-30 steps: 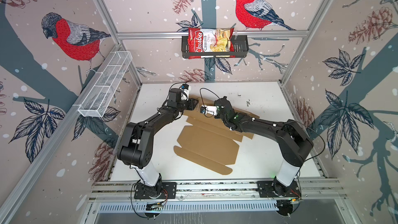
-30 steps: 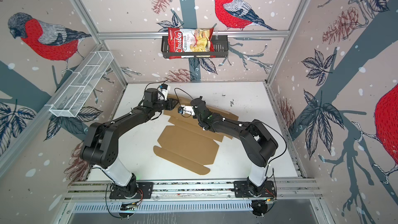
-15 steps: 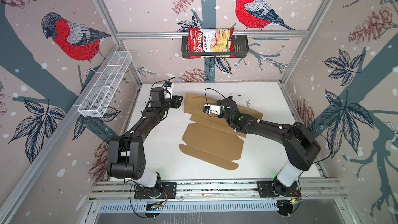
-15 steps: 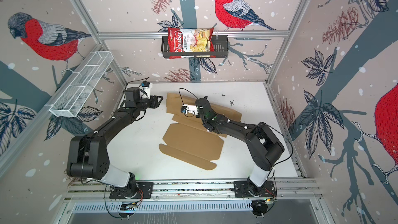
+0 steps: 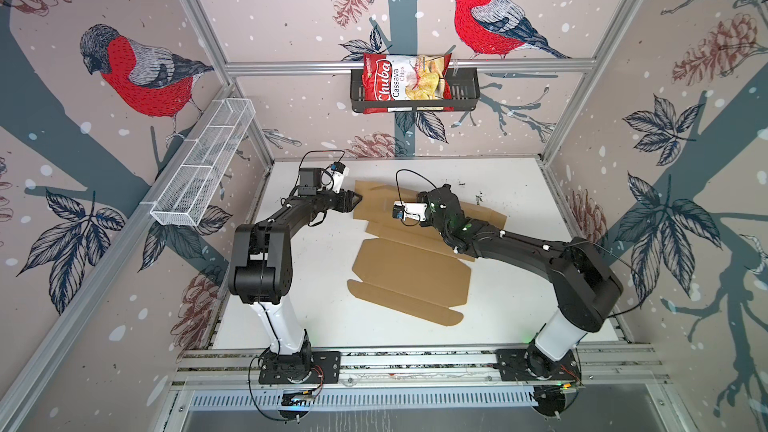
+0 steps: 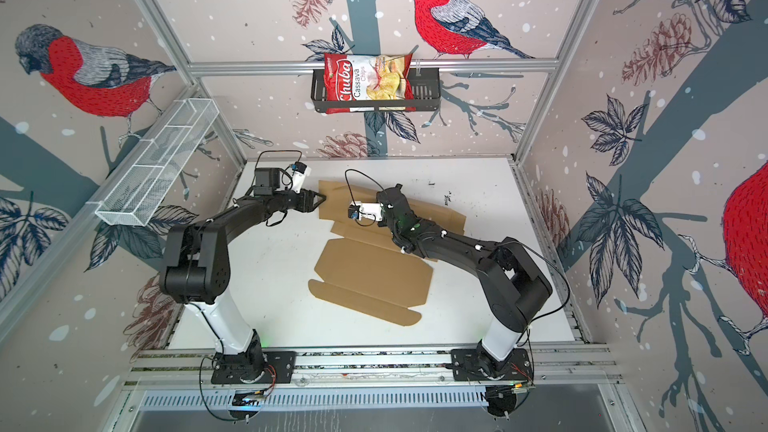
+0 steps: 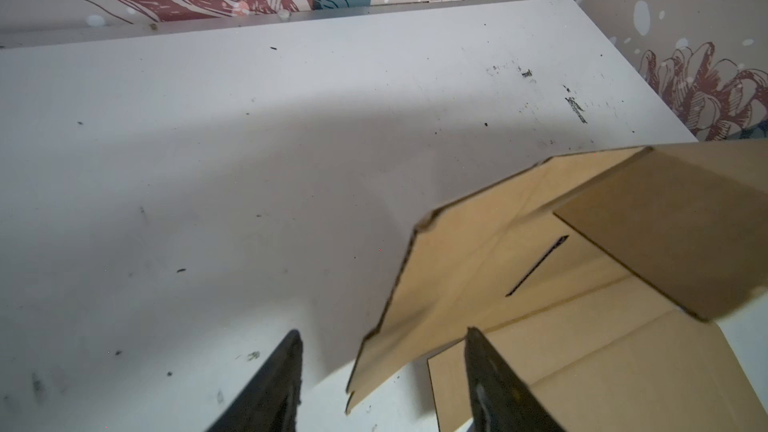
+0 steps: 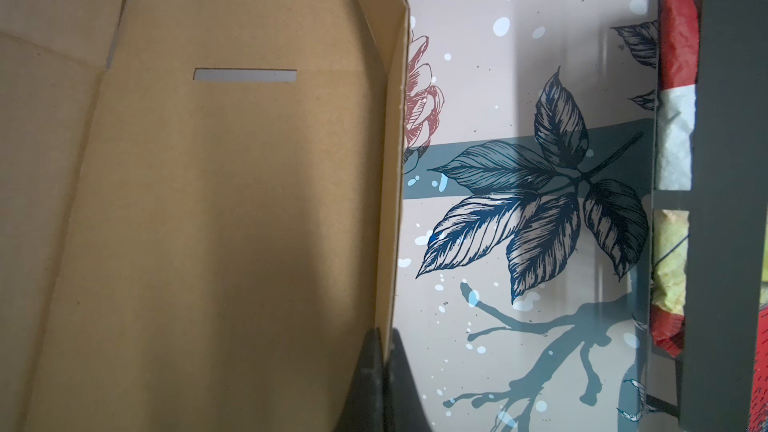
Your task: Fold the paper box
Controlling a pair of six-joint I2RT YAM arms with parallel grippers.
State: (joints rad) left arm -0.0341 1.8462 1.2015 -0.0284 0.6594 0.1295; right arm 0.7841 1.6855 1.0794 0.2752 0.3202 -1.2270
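Left pincer [image 7: 380, 332] has spread its jaws wide and now frames the 10 o'clock corner flap of the paper box [image 5: 411, 272]. Right pincer [image 8: 384, 338] pinches its raised far wall. The sheet lies mid-tabletop [image 5: 316, 268], mostly flat, so folding has barely begun.

A red chips bag [image 5: 405, 84] sits in a black basket [image 5: 466, 94] hung on the back rail; a white wire basket [image 5: 203, 172] lines the left wall, above a scuffed white table [image 5: 515, 182].
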